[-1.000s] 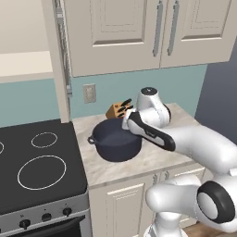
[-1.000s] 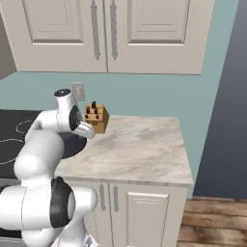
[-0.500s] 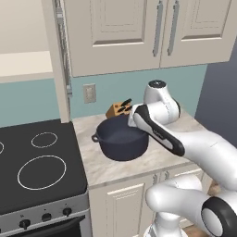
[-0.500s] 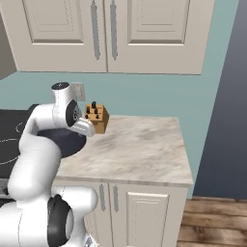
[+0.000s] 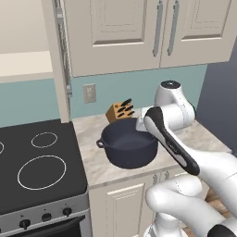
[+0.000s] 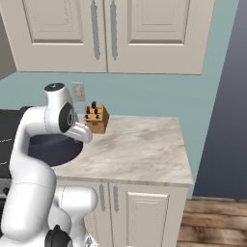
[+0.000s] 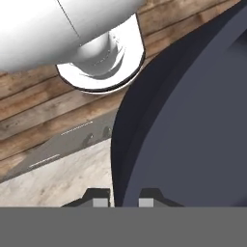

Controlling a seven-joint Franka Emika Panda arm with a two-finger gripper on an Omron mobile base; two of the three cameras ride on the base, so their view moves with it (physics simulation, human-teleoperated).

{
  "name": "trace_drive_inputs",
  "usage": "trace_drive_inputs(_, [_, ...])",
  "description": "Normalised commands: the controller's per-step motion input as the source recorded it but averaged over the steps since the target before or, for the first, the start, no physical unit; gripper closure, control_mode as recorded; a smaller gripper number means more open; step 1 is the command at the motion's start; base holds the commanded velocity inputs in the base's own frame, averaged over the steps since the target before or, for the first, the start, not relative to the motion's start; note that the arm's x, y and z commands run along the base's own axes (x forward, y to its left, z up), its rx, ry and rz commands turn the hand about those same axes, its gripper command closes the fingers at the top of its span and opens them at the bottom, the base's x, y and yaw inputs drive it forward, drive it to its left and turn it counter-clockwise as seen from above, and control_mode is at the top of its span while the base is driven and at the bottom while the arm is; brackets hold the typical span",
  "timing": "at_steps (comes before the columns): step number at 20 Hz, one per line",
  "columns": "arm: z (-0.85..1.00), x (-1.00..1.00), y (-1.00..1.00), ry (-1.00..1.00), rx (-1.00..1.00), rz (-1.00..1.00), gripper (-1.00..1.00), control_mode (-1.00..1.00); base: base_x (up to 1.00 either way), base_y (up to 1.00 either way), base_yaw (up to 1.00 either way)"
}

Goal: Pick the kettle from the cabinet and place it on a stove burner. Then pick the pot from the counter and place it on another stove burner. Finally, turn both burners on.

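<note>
The wide navy pot (image 5: 127, 148) is over the beige counter (image 5: 92, 152), right of the stove. My gripper (image 5: 140, 125) is shut on its right rim. In the hand view my gripper (image 7: 123, 203) straddles the pot (image 7: 193, 125) wall, one fingertip on each side. Whether the pot's base touches the counter I cannot tell. In the right base view the arm hides most of the pot (image 6: 48, 148). Three white-ringed stove burners (image 5: 41, 172) mark the black cooktop at left. The cabinet shelf (image 5: 23, 64) shows at upper left beside its open door. The kettle is out of view.
A wooden knife block (image 5: 119, 111) stands at the wall just behind the pot, also visible as the knife block (image 6: 95, 118). A wall outlet (image 5: 90, 92) is above the counter. Closed cabinet doors (image 5: 139, 32) hang overhead. The counter (image 6: 140, 149) stretches right to its end.
The arm's elbow has swung right and forward. The pot in the grip has shifted slightly toward the counter's front and looks larger.
</note>
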Motion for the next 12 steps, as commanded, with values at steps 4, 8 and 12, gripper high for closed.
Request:
trace_drive_inputs(4, [0.18,-0.60,-0.06,0.00,0.01,0.00,1.00,-1.00,0.00,0.00,0.00])
trace_drive_inputs(8, [0.04,-0.37,0.00,0.00,0.00,0.02,1.00,-1.00,0.00,0.00,0.00])
trace_drive_inputs(12, [0.00,0.00,0.00,0.00,0.00,0.00,1.00,-1.00,0.00,0.00,0.00])
